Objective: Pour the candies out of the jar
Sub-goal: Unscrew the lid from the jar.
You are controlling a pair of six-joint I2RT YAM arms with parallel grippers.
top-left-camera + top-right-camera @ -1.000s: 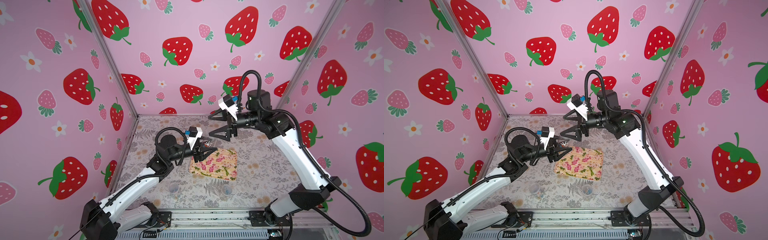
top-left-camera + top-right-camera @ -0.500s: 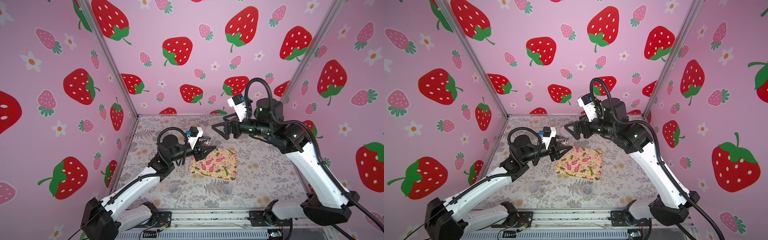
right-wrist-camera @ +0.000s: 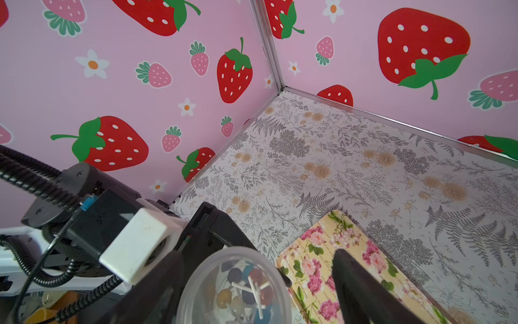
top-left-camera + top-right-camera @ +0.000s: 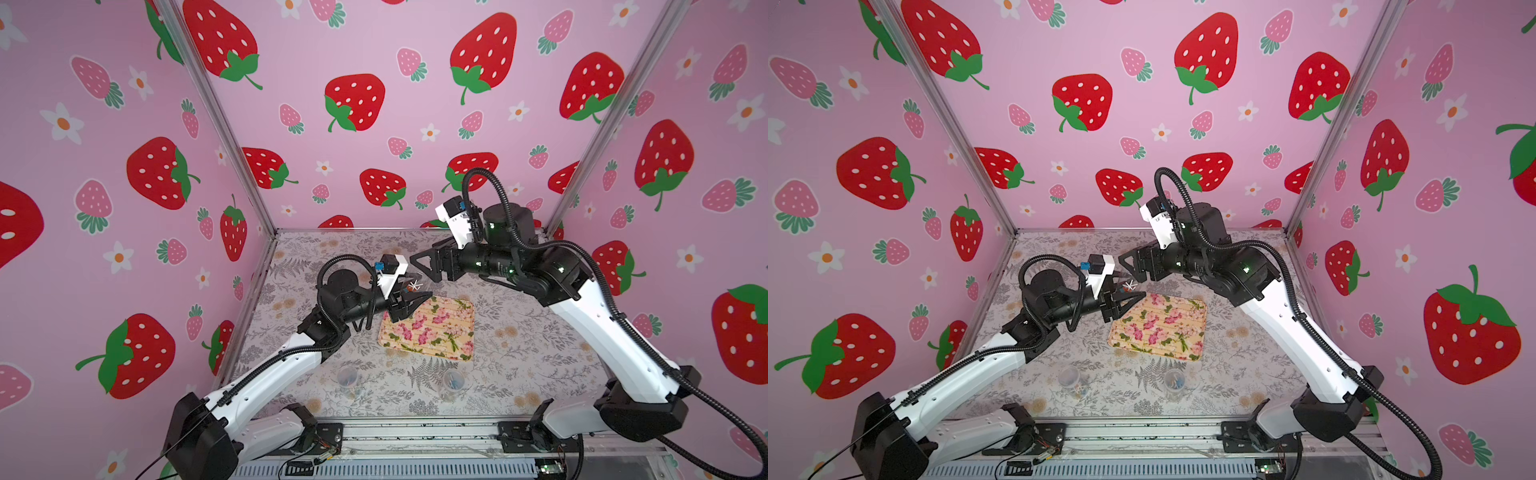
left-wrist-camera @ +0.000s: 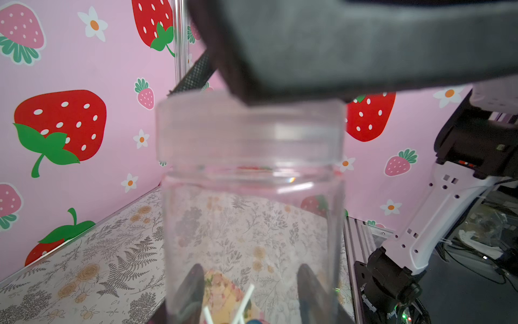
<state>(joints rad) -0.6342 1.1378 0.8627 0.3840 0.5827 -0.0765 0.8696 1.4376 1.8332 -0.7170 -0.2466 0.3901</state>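
Note:
My left gripper is shut on a clear plastic jar, held upright above the far left corner of the floral tray. The jar carries a clear screw lid. The candies, small lollipops with blue, red, yellow and dark heads on white sticks, lie in the bottom of the jar. My right gripper stands open, one finger on each side of the lid, with a gap on the tray side. In both top views the right gripper reaches the jar from the far right.
Two more clear jars stand near the front edge of the fern-patterned table. Pink strawberry walls close off the left, back and right. The left arm's wrist camera block sits close beside my right gripper.
My right arm has swung down and to the left, so its open jaws now straddle the jar's lid, and they have narrowed a little. The left gripper has kept the jar in place.

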